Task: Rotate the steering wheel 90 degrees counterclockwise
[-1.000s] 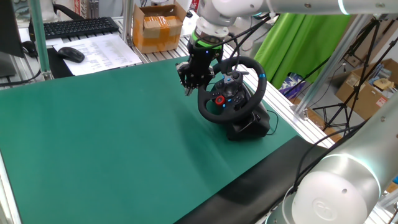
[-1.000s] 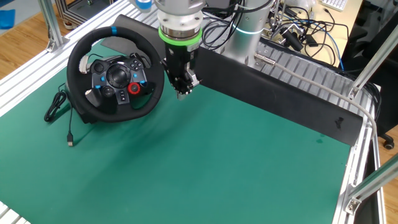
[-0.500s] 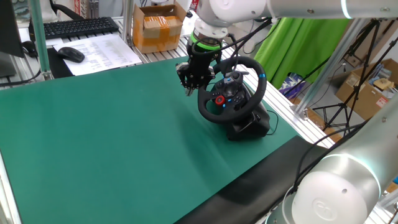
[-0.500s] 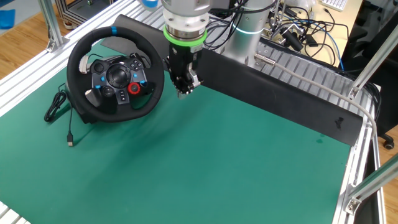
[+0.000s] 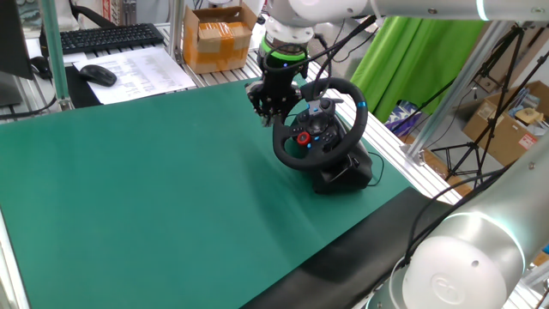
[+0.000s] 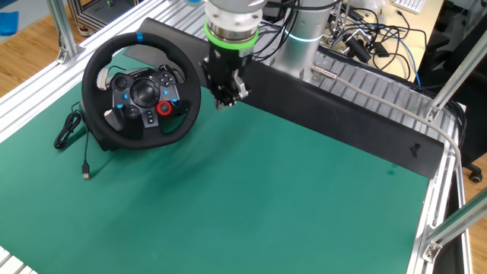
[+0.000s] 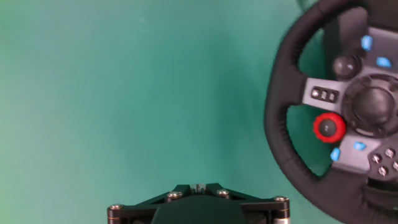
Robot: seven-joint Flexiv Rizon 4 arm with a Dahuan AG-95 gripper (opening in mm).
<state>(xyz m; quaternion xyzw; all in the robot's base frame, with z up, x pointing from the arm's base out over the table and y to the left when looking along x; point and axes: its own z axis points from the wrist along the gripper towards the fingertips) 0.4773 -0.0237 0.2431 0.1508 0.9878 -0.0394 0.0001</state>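
The steering wheel (image 5: 314,129) stands tilted on its black base at the far right of the green mat. Its blue stripe (image 6: 139,36) is at the top of the rim, and the red knob (image 6: 164,107) is low right on the hub. In the hand view the rim (image 7: 278,127) fills the right side. My gripper (image 6: 223,102) hangs just right of the rim in the other fixed view, above the mat and apart from the wheel. Its fingers are together and hold nothing. It also shows in one fixed view (image 5: 267,118) and the hand view (image 7: 197,186).
A black USB cable (image 6: 71,134) lies left of the wheel's base. A long black panel (image 6: 342,114) runs along the mat's back edge. A cardboard box (image 5: 219,39), a keyboard (image 5: 103,36), a mouse (image 5: 97,75) and papers lie beyond the mat.
My gripper has risen a little and drifted slightly towards the back of the table, still shut. The wheel has not turned.
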